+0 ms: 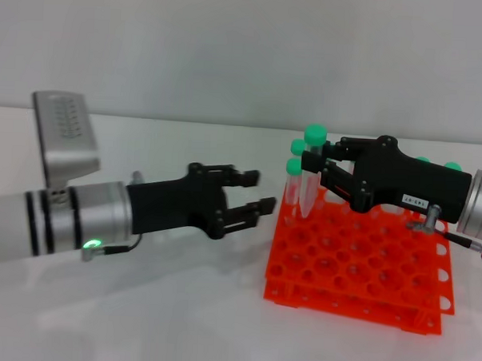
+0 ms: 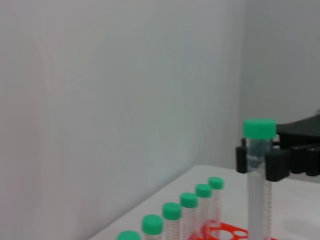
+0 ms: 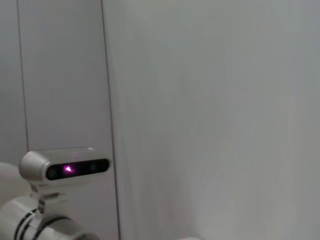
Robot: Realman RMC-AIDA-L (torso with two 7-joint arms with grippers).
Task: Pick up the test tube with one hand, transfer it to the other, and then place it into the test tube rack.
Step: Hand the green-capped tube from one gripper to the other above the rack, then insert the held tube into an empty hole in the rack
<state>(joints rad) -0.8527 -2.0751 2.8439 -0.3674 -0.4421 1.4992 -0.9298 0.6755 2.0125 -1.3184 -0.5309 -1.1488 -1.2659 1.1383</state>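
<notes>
We see the right gripper (image 1: 317,169) with its jaws pinching the tube (image 1: 309,179) just below its green cap, holding it upright above the rack's (image 1: 357,265) far-left corner. The left gripper (image 1: 252,193) hovers just beside the rack with jaws spread, holding nothing. More capped tubes (image 2: 189,216) stand in a row along the rack's far side, on the white counter (image 1: 139,312).

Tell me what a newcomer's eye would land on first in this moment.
The bright orange test tube rack at right, with green-capped tubes along its far edge. Above its far left corner the right claw holds the test tube upright by its upper part. The left claw, open and empty, hovers just left of the rack.
</notes>
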